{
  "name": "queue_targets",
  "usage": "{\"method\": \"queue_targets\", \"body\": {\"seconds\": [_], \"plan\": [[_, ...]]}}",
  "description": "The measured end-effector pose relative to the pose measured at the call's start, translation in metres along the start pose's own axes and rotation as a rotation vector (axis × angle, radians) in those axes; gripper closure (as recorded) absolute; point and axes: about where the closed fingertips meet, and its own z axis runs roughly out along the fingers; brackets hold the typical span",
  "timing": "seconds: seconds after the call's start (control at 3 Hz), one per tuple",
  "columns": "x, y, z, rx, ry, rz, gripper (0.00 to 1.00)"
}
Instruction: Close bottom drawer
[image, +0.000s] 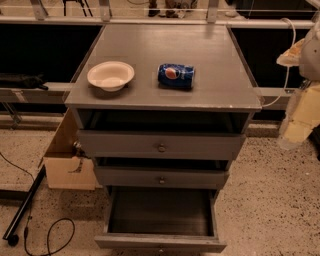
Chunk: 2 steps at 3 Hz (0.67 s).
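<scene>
Plainly, the bottom drawer (160, 242), the lowest of three grey wooden drawers with flat fronts, stood pulled far out of the grey wooden cabinet (165, 97), its dark box interior open to view from above. The middle grey drawer (161, 177) and the top grey drawer (161, 145), each with a small round metal knob, sat only slightly ajar above it. On the flat cabinet top rested a shallow white round bowl (110, 75) at the left and, near it to the right, a blue drink can (176, 75) lying on its side. The pale, blurred gripper (300, 120) hung at the right edge of the view, beside the cabinet's right side and well apart from the bottom drawer, touching nothing; it was fully open. A brown cardboard box (67, 165) stood against the cabinet's left side on the speckled floor (270, 200), with a thin black cable (50, 235) looping nearby.
</scene>
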Motion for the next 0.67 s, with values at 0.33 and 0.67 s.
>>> {"method": "queue_targets", "body": {"seconds": [0.33, 0.67], "plan": [[0.0000, 0.0000, 0.0000, 0.000, 0.000, 0.000, 0.00], [0.0028, -0.0002, -0.0059, 0.025, -0.002, 0.014, 0.00]]}}
